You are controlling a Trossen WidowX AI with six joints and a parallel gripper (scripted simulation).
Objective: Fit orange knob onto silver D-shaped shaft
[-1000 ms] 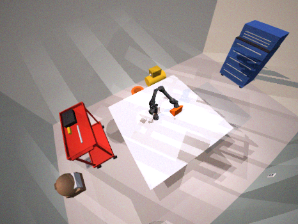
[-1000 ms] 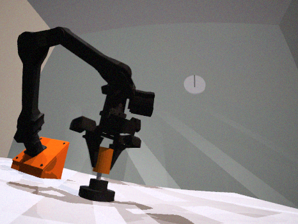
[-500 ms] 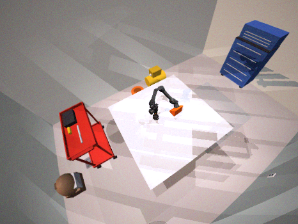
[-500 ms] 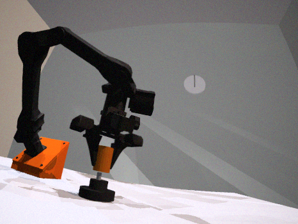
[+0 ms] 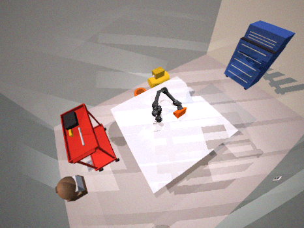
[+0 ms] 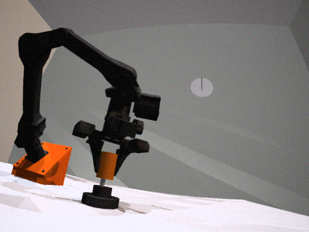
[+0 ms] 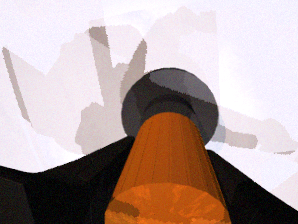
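Observation:
The orange knob [image 6: 108, 162] [image 7: 162, 162] is an upright cylinder held between the two black fingers of my gripper [image 6: 107, 170] [image 7: 168, 149], which is shut on it. The round black pedestal [image 6: 100, 201] [image 7: 134, 112] [image 5: 158, 121] stands directly below the knob. A short piece of the silver shaft [image 6: 103, 181] shows between the knob's lower end and the pedestal's raised collar. There is a gap between knob and pedestal. The knob's underside, its hole and the shaft's top are hidden, so I cannot tell how the flat sides are aligned or whether the shaft's tip is inside.
The arm's orange base [image 5: 180, 113] [image 6: 50, 164] stands on the white table [image 5: 176, 163] [image 6: 248, 215], to one side of the pedestal. A red cart [image 5: 79, 151], a blue cabinet [image 5: 249, 60] and a yellow object [image 5: 158, 80] stand beyond the table.

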